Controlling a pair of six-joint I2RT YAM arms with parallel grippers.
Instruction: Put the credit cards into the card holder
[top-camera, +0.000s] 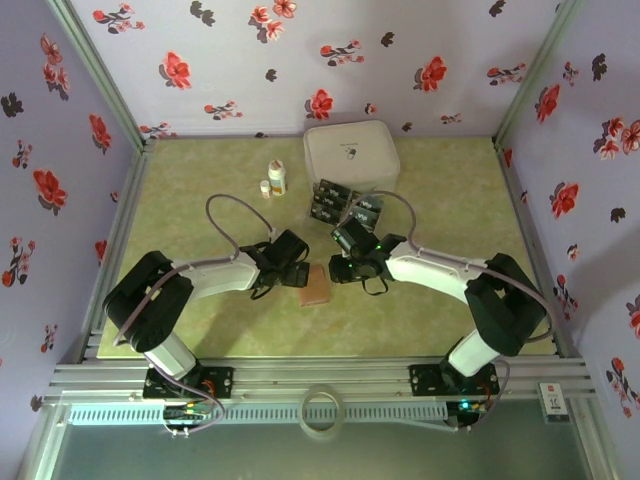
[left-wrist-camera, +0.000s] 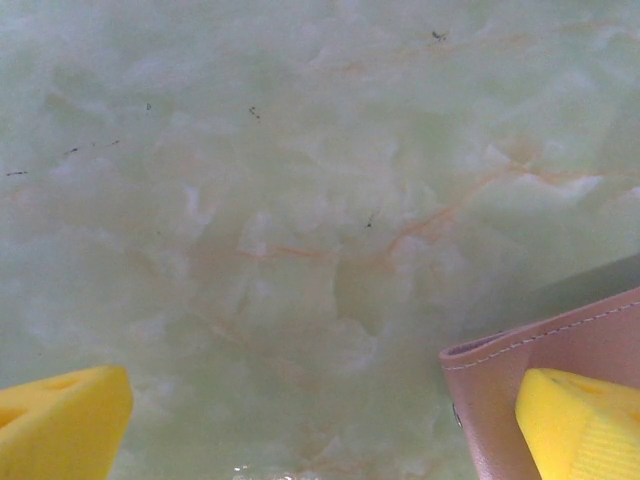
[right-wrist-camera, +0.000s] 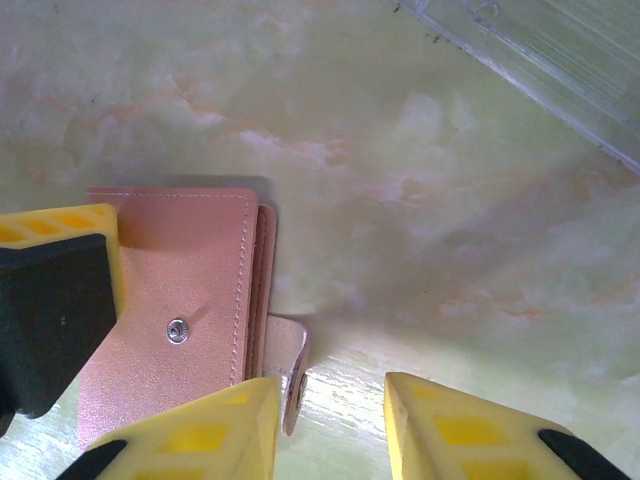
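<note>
1. Just below the middle of the top view, the card holder (top-camera: 318, 287) lay flat on the green marbled table (top-camera: 200, 200). It was folded shut and sat between the two grippers.
2. The left gripper (top-camera: 300, 274) had its jaws spread wide and held nothing. In its wrist view one yellow finger (left-wrist-camera: 580, 425) sat over the holder's stitched corner at lower right. Whether it pressed down could not be told.
3. The right gripper (top-camera: 338, 270) hung at the holder's other side, its jaws narrowly parted and empty. The snap tab (right-wrist-camera: 290, 375) lay just beside one finger at lower centre.
4. The step seemed to be opening the holder. It would go best with the left finger pinning the cover while the right jaws closed on the tab alone and lifted slowly, so the holder did not slide.
5. Farther up the frame, the credit cards (top-camera: 345, 203) lay in a dark cluster, well apart from the holder. They sat just in front of a white case (top-camera: 350, 155).
</note>
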